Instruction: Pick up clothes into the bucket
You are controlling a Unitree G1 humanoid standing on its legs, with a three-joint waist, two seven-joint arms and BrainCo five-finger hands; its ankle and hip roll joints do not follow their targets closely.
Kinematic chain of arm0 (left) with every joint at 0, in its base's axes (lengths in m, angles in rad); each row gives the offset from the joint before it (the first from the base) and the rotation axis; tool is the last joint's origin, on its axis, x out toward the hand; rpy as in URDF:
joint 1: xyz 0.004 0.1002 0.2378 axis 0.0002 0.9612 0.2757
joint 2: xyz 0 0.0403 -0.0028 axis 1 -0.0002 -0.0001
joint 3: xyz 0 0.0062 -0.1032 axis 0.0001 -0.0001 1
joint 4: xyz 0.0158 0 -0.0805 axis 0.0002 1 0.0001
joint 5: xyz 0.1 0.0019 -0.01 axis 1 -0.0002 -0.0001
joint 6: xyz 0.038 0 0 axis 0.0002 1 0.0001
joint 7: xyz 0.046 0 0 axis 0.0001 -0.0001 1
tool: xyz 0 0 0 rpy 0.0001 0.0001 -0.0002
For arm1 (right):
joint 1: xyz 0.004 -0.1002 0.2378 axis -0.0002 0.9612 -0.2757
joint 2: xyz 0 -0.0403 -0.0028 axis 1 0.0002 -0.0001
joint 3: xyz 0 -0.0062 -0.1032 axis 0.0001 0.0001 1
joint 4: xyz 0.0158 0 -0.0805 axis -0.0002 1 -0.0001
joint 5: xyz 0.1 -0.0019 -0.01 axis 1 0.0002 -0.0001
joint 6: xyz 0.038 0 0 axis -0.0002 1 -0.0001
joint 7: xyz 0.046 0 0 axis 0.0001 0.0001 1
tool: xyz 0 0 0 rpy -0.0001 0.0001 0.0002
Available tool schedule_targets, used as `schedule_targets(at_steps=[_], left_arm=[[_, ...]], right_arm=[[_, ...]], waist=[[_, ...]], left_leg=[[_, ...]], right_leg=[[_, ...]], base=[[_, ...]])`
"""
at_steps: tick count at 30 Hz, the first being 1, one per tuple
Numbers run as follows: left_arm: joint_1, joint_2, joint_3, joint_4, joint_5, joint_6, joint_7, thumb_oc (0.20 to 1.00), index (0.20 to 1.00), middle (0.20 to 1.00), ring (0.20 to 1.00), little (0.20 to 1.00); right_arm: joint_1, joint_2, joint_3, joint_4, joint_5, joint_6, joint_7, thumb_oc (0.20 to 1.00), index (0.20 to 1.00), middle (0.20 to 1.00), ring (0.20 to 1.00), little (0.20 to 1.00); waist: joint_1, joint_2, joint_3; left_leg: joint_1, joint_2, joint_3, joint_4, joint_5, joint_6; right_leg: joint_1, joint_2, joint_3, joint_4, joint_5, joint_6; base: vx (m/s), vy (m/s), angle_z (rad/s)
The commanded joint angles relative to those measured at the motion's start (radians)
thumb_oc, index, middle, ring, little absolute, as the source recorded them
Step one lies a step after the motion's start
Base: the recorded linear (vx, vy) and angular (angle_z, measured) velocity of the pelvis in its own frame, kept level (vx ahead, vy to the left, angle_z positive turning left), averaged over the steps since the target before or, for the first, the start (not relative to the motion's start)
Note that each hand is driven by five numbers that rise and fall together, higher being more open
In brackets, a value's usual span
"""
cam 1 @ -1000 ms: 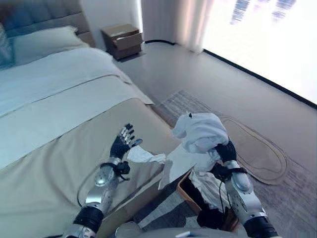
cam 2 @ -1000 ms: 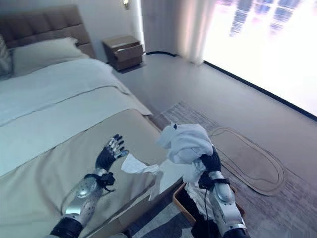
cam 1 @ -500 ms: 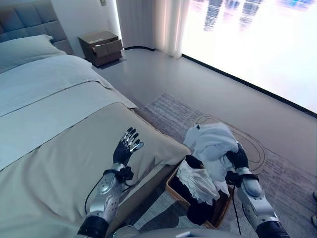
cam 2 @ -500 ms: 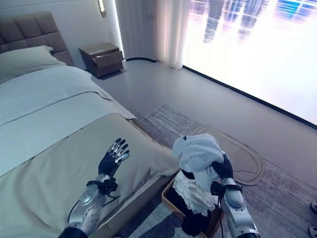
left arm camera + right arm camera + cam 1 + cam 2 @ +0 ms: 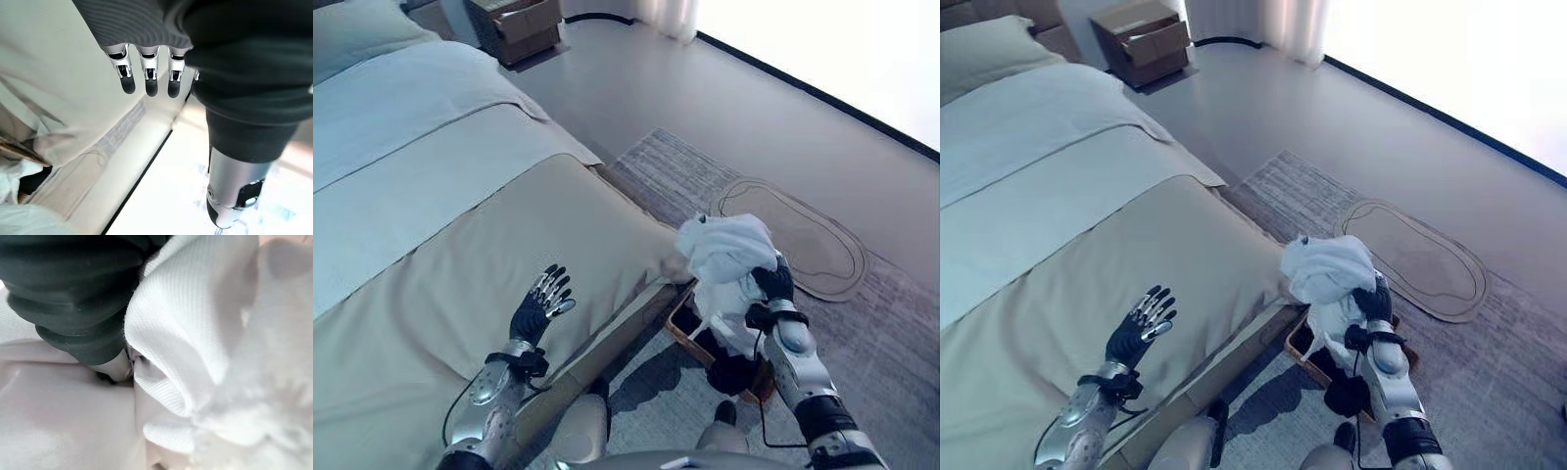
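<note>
Moved since earlier: my view is tipping down; the white crumpled cotton garment [image 5: 724, 250] is staying bunched above the brown woven bucket [image 5: 683, 333].
Right hand [image 5: 771, 284]: I am clutching the bundle, fingers curled into cloth.
Left hand [image 5: 536, 305]: I am hovering it, spread, over the beige bedspread [image 5: 460, 284].
Handling: I am judging it light, limp, best gripped mid-bunch.
Writing: none I am reading.

Right hand [image 5: 773, 286] fingers and bucket [image 5: 688, 338] mostly under white clothes [image 5: 724, 253]
</note>
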Motion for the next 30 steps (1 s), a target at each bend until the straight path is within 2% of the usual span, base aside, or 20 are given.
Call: schedule_targets(at_steps=[1,3,4,6,8,12,13,15,26,28,29,30], left_arm=[[-0.049,0.004,-0.008,-0.111,0.02,-0.082,-0.001,1.0,1.0,1.0,1.0,1.0],[-0.085,0.006,-0.014,-0.114,0.056,-0.106,0.033,1.0,1.0,1.0,1.0,1.0],[-0.098,0.0,-0.015,-0.113,0.061,-0.113,0.051,1.0,1.0,1.0,1.0,1.0],[-0.118,-0.023,-0.025,-0.113,0.059,-0.12,0.064,1.0,1.0,1.0,1.0,1.0],[-0.14,-0.038,-0.033,-0.121,0.067,-0.133,0.089,1.0,1.0,1.0,1.0,1.0],[-0.154,-0.051,-0.045,-0.145,0.057,-0.142,0.109,1.0,1.0,1.0,1.0,1.0],[-0.169,-0.049,-0.053,-0.162,0.055,-0.151,0.123,1.0,1.0,1.0,1.0,1.0],[-0.175,-0.049,-0.05,-0.179,0.052,-0.161,0.138,1.0,1.0,1.0,1.0,1.0],[-0.198,-0.019,-0.088,-0.269,0.04,-0.188,0.174,1.0,1.0,1.0,1.0,1.0],[-0.222,-0.016,-0.103,-0.293,0.041,-0.195,0.192,1.0,1.0,1.0,1.0,1.0],[-0.227,-0.018,-0.108,-0.297,0.04,-0.197,0.198,1.0,1.0,1.0,1.0,1.0],[-0.23,-0.019,-0.108,-0.297,0.041,-0.198,0.198,1.0,1.0,1.0,1.0,1.0]], right_arm=[[-0.122,-0.091,-0.053,-0.093,0.001,-0.092,-0.047,0.2,0.2,0.2,0.2,0.2],[-0.15,-0.11,-0.047,-0.073,-0.005,-0.095,-0.061,0.2,0.2,0.2,0.2,0.2],[-0.173,-0.115,-0.035,-0.069,-0.017,-0.091,-0.07,0.2,0.2,0.2,0.2,0.2],[-0.193,-0.13,-0.021,-0.051,-0.031,-0.086,-0.092,0.2,0.2,0.2,0.2,0.2],[-0.228,-0.145,-0.006,-0.033,-0.039,-0.086,-0.11,0.2,0.2,0.2,0.2,0.2],[-0.266,-0.172,0.015,-0.019,-0.051,-0.083,-0.133,0.2,0.2,0.2,0.2,0.2],[-0.314,-0.196,0.038,0.011,-0.077,-0.073,-0.146,0.2,0.2,0.2,0.2,0.2],[-0.358,-0.222,0.052,0.051,-0.096,-0.064,-0.163,0.2,0.2,0.2,0.2,0.2],[-0.658,-0.366,0.176,0.3,-0.146,-0.031,-0.23,0.2,0.2,0.2,0.2,0.2],[-0.731,-0.401,0.22,0.365,-0.165,-0.018,-0.246,0.2,0.2,0.2,0.2,0.2],[-0.751,-0.405,0.235,0.381,-0.169,-0.015,-0.249,0.2,0.2,0.2,0.2,0.2],[-0.754,-0.406,0.236,0.382,-0.168,-0.016,-0.249,0.2,0.2,0.2,0.2,0.2]], waist=[[-0.034,0.023,0.038],[-0.04,0.014,0.062],[-0.037,0.009,0.075],[-0.037,-0.006,0.09],[-0.039,-0.002,0.108],[-0.048,0.011,0.15],[-0.053,0.019,0.18],[-0.058,0.029,0.2],[-0.052,0.067,0.232],[-0.052,0.073,0.239],[-0.048,0.079,0.236],[-0.052,0.076,0.24]], left_leg=[[-0.047,-0.026,-0.027,-0.132,0.117,0.011],[-0.085,-0.025,-0.022,-0.113,0.108,-0.002],[-0.094,-0.023,-0.015,-0.104,0.103,-0.004],[-0.133,-0.022,-0.007,-0.08,0.095,-0.013],[-0.163,-0.006,-0.001,-0.07,0.096,-0.02],[-0.23,0.013,-0.008,-0.022,0.084,-0.033],[-0.279,0.02,-0.013,0.013,0.079,-0.038],[-0.329,0.025,-0.013,0.041,0.075,-0.042],[-0.565,0.03,0.0,0.172,0.046,-0.051],[-0.631,0.025,0.007,0.227,0.027,-0.046],[-0.638,0.031,0.004,0.253,-0.013,-0.051],[-0.655,0.025,0.011,0.251,0.018,-0.045]], right_leg=[[-0.067,0.064,0.022,-0.002,-0.04,0.01],[-0.109,0.05,0.017,-0.088,0.011,0.021],[-0.129,0.048,-0.013,-0.107,0.035,0.024],[-0.126,0.042,-0.035,-0.153,0.054,0.031],[-0.155,0.06,-0.035,-0.155,0.062,0.026],[-0.221,0.079,-0.023,-0.118,0.039,0.012],[-0.282,0.084,-0.012,-0.061,0.024,0.003],[-0.346,0.09,0.001,-0.012,0.011,-0.006],[-0.617,0.11,0.059,0.162,-0.036,-0.02],[-0.69,0.112,0.077,0.224,-0.055,-0.024],[-0.706,0.121,0.089,0.259,-0.092,-0.017],[-0.717,0.114,0.086,0.247,-0.062,-0.025]], base=[[-0.13,-0.094,-0.2],[-0.04,-0.119,-0.08],[0.01,-0.124,-0.1],[-0.02,-0.112,-0.08],[-0.04,-0.117,0.0],[-0.07,-0.121,-0.11],[-0.09,-0.099,-0.01],[-0.11,-0.091,-0.04],[-0.03,-0.019,0.01],[0.04,0.007,-0.01],[0.01,0.021,-0.04],[0.02,0.017,-0.05]])
